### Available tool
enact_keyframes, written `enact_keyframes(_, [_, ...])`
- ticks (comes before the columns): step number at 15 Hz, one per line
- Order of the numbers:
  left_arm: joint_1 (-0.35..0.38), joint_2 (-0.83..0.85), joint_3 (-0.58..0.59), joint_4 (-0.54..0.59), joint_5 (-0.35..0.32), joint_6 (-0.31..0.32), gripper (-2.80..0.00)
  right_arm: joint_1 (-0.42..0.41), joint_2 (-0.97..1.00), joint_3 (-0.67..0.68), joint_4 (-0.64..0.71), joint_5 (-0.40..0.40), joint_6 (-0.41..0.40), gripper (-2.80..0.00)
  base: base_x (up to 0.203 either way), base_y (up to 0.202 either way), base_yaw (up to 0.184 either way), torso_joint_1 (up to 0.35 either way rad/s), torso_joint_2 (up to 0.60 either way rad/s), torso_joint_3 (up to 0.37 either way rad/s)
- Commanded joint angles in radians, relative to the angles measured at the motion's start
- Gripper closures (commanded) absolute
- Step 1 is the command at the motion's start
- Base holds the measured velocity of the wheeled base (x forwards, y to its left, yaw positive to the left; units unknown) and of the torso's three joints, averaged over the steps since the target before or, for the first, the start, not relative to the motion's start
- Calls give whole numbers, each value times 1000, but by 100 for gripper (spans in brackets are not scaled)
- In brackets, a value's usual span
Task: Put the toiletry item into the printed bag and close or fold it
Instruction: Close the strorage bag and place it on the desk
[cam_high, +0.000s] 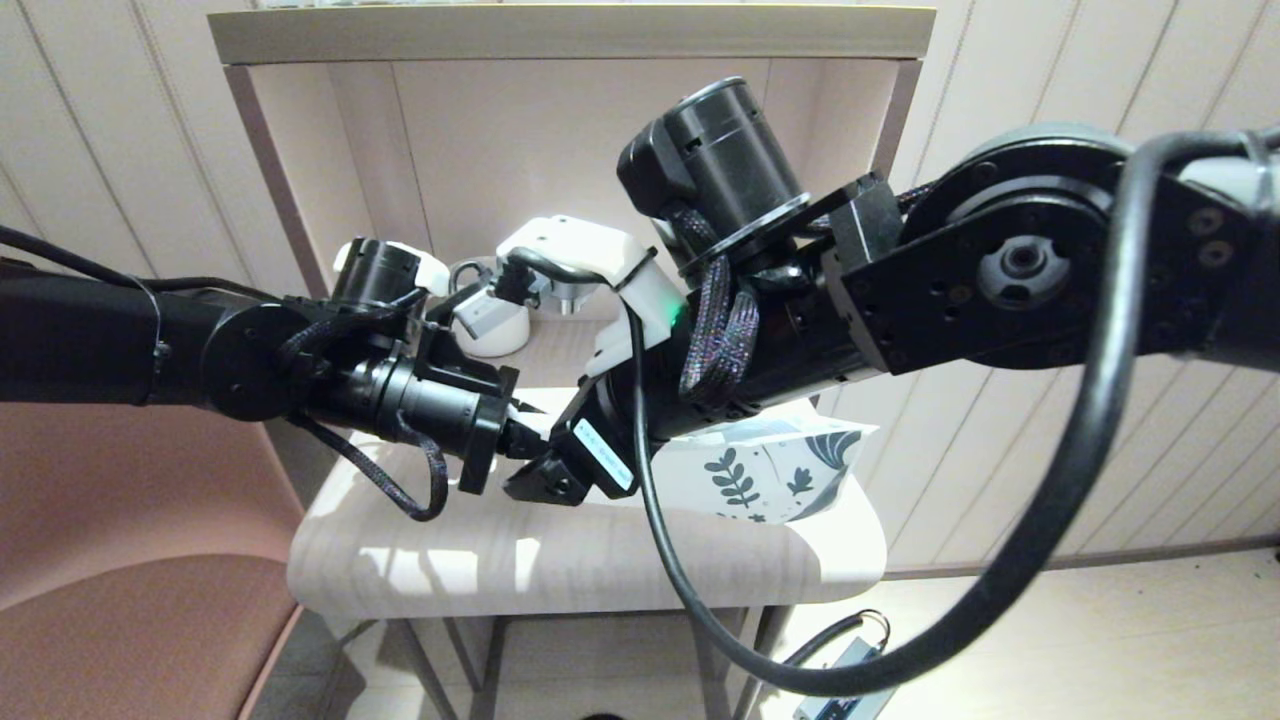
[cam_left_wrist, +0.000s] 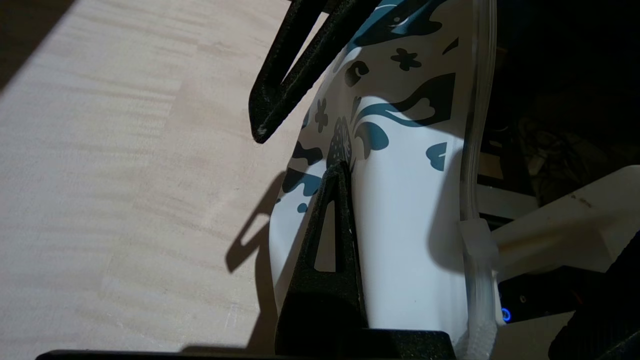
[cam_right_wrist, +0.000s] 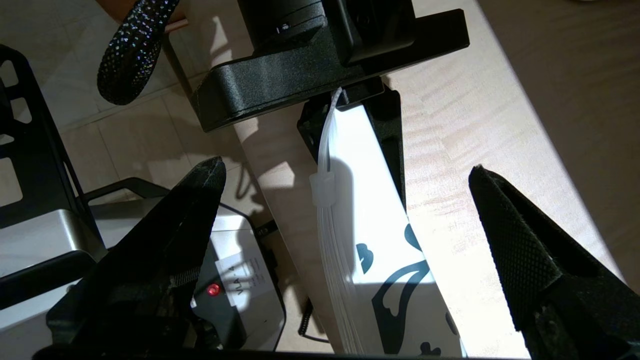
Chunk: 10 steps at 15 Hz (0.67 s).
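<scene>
Printed bag (cam_right_wrist: 367, 210) stands on edge over the table (cam_high: 560, 560) w/ left gripper (cam_right_wrist: 350, 120) jaws clamped on its plain end. Right gripper (cam_right_wrist: 345, 200) jaws spread wide either side, not touching. White mug (cam_high: 492, 325) behind.

I am working in what looks like a furnished room of a home or a hotel. Pale panelled walls (cam_high: 1000, 450) fill both sides of the head view. At its centre stands a light wood-grain table (cam_high: 480, 560) under a shelf (cam_high: 570, 30). A white ribbed mug (cam_high: 492, 325) sits toward the back, and a pinkish upholstered seat (cam_high: 120, 620) fills the lower left.
</scene>
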Motion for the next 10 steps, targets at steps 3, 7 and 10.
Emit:
enact_keyframes(3, [0,4,-1,1,-7,3,0,0,2,2,3,-2,-5,0,0,0,0,0,0,0])
enact_keyframes(7, [0,4,-2,1,-7,4,0,0,1,4,3,-2,-4,0,0,0,0,0,0,0])
enact_keyframes(10, [0,2,0,1,-7,4,0,0,2,8,3,-2,-4,0,0,0,0,0,0,0])
